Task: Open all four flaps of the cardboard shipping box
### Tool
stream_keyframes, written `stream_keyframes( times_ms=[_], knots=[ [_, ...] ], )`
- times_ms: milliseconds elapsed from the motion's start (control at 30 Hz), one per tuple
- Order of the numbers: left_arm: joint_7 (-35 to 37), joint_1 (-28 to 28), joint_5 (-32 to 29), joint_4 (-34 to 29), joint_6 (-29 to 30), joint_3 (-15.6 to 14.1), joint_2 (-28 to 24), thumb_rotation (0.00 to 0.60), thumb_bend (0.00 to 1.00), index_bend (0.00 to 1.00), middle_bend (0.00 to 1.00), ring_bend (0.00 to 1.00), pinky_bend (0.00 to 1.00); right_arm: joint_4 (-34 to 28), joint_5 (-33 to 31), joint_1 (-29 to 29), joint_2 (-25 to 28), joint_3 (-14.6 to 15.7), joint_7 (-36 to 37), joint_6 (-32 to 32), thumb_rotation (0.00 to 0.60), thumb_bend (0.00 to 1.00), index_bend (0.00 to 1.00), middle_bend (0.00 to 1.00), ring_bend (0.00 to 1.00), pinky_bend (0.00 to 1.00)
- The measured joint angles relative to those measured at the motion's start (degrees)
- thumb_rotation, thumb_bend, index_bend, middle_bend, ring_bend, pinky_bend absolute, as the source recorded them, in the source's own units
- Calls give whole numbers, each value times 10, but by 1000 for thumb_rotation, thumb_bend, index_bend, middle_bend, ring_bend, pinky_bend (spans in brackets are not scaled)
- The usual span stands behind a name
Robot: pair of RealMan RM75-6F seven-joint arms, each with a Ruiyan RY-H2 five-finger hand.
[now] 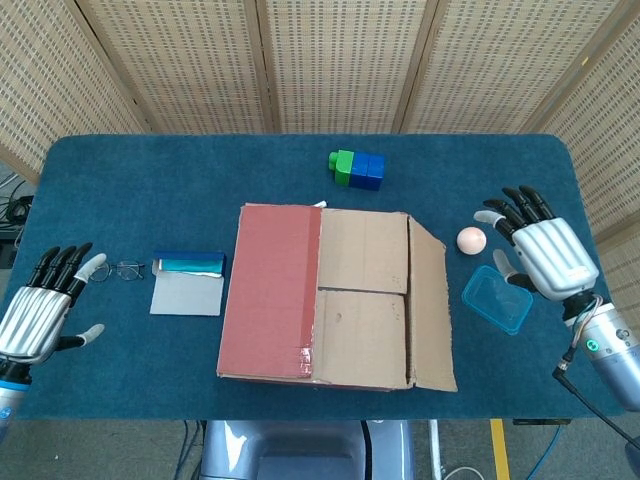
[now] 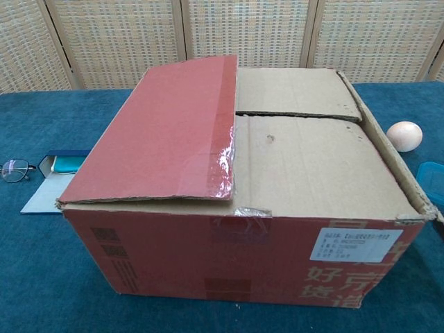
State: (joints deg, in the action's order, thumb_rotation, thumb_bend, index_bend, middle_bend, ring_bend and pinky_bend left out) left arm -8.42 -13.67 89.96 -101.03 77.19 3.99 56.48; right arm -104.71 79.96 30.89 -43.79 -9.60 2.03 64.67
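While the cardboard box [image 1: 335,295] sits mid-table with its red flap [image 1: 272,290] lying flat and its right flap [image 1: 430,305] folded outward, the left robot hand [image 1: 40,318] and right robot hand [image 1: 545,255] hover empty, fingers spread, well apart from it; farther back stand green-blue blocks [image 1: 357,169].

Chest view: neither hand visible. Blue container [image 2: 431,182] cut by right edge, only a corner seen. Glasses [image 2: 14,169] cut by left edge. Cardboard box [image 2: 243,229] hides the table behind it and its own inside; printing on the white label [image 2: 356,243] too small to read. Head view: left hand [image 1: 40,318] cut off at the wrist by left edge; right hand [image 1: 545,255] complete, its arm runs out bottom right.
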Motion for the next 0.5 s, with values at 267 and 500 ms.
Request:
stream_keyframes(
  times_ms=[267, 500],
  knots=[
    [42, -49, 40, -15, -50, 3, -32, 580, 141, 73, 0, 0, 0, -25, -29, -52, -38, 14, -73, 74, 600, 590, 137, 98, 0, 0],
    [85, -113, 68, -31, -109, 17, -54, 378, 136, 117, 0, 0, 0, -25, -38, -93, -87, 28, -133, 136, 600, 603, 129, 98, 0, 0]
  ],
)
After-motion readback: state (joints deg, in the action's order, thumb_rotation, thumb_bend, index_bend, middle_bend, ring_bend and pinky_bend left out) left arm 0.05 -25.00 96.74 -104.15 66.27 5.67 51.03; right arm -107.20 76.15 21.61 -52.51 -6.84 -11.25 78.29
